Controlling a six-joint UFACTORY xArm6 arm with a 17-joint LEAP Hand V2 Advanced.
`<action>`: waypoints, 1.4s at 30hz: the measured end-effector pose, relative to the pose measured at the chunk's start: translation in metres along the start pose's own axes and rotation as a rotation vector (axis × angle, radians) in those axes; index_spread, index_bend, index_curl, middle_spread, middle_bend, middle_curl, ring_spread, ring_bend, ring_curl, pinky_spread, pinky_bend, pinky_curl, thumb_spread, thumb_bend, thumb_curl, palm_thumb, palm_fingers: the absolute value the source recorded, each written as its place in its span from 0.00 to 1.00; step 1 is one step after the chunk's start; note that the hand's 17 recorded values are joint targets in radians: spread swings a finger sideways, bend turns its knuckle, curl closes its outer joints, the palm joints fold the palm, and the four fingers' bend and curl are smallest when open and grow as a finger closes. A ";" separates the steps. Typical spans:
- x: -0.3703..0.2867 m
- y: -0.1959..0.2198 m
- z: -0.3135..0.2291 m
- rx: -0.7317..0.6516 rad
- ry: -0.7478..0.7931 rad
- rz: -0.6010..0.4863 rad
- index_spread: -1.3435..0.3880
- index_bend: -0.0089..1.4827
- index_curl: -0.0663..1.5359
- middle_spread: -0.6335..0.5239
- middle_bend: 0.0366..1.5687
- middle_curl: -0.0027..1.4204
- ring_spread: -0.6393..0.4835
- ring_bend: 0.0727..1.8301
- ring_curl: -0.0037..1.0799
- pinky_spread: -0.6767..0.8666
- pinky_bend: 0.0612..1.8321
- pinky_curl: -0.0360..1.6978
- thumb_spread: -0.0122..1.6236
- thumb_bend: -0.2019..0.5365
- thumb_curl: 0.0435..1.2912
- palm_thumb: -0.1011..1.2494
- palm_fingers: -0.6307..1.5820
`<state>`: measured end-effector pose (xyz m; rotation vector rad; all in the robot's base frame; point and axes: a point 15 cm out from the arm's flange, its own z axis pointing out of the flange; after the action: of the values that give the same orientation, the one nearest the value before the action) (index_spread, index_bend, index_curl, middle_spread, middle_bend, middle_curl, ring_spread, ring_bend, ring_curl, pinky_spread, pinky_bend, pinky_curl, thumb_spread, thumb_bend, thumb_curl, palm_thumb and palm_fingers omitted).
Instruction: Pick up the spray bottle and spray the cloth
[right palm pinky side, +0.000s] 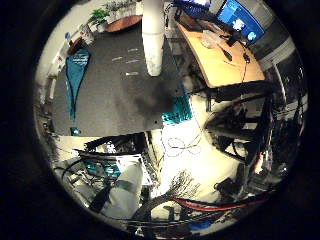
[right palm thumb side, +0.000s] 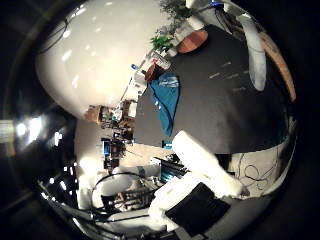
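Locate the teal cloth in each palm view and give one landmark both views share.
Little finger side palm view: the teal cloth lies along one edge of the dark tabletop.
Thumb side palm view: the same cloth lies at that table edge, beside a brown box.
Shared landmark: the round wooden table past the tabletop's far corner.

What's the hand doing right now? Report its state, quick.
Right hand: open, fingers straight, holding nothing, high above the dark table where the teal cloth lies.

Wooden desk (right palm pinky side: 220, 57) with monitors (right palm pinky side: 240, 20) (lit), potted plant (right palm thumb side: 161, 41).
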<state>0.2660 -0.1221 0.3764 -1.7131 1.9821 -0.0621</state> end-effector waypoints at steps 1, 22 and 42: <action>0.003 0.000 0.000 0.009 -0.006 0.007 0.62 0.10 0.20 0.63 0.12 0.25 0.72 0.10 0.22 0.68 0.17 0.21 0.74 0.24 0.22 0.51 0.34; 0.058 0.019 0.010 0.162 -0.060 0.129 0.64 0.11 0.21 0.69 0.11 0.23 0.73 0.10 0.25 0.67 0.19 0.21 0.73 0.25 0.22 0.50 0.31; 0.121 0.023 0.013 0.306 -0.186 0.307 0.67 0.10 0.18 0.72 0.14 0.24 0.74 0.16 0.26 0.67 0.23 0.21 0.73 0.25 0.22 0.51 0.30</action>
<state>0.2418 -0.2264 0.3149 -1.1699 1.9561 -0.0894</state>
